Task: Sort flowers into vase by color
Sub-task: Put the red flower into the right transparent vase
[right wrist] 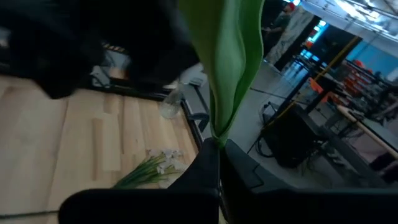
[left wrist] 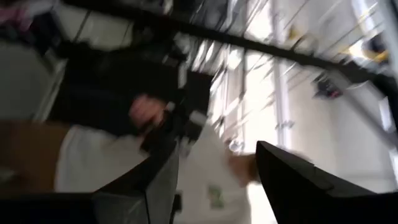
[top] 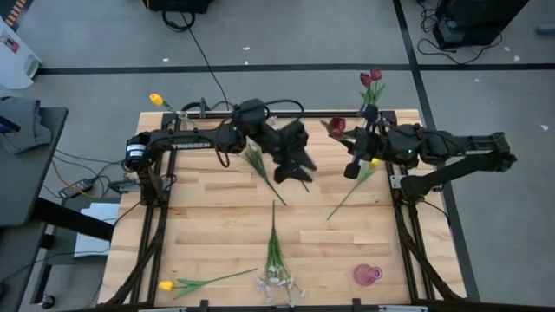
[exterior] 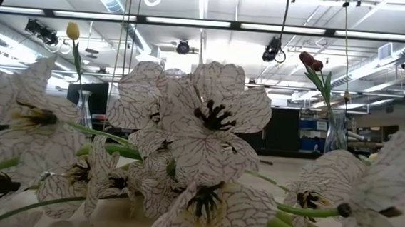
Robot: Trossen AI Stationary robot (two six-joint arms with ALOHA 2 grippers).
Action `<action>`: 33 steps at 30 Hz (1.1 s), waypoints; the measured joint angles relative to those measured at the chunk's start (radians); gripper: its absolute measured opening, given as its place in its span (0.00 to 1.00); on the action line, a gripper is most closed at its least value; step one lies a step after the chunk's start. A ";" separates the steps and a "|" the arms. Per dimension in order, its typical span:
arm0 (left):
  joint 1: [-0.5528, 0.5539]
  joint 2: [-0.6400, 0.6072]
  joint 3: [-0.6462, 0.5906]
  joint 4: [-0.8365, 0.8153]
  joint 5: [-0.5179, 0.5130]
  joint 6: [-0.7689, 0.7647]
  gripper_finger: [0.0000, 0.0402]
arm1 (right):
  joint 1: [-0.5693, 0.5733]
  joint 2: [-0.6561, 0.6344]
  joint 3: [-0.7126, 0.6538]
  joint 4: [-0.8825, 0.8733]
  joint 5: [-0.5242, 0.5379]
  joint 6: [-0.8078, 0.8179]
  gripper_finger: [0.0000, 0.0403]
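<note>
A red tulip (top: 373,162) hangs in the right claw (top: 361,165), clamped on its green stem (right wrist: 231,68) — beside the red-tulip vase (top: 371,111) at the bench's (top: 217,225) far edge. It looks light and bendy (stem springy, head floppy), so mid-stem is probably the sound hold. The left claw (top: 299,169) stands apart, empty, above a white spray (top: 260,165).

Left pincer (top: 299,169) above table (top: 217,225), right pincer (top: 357,166) gripping red tulip (top: 351,189), whitish sprays (top: 277,276) at near edge
</note>
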 joint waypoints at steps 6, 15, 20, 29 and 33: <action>0.012 0.000 0.000 -0.184 0.040 0.260 0.54 | -0.058 -0.040 0.000 0.002 0.023 0.043 0.02; 0.076 0.000 0.000 -0.454 -0.442 0.809 0.54 | -0.165 -0.134 0.000 0.002 0.027 0.179 0.02; 0.075 0.000 0.000 -0.584 -0.684 1.031 0.54 | -0.208 -0.178 0.000 0.002 0.066 0.271 0.02; 0.027 -0.008 0.000 -0.906 -1.016 1.350 0.54 | -0.254 -0.286 0.000 -0.019 0.195 0.397 0.02; -0.009 -0.067 0.000 -1.068 -1.145 1.415 0.54 | -0.254 -0.359 0.000 -0.076 0.274 0.408 0.02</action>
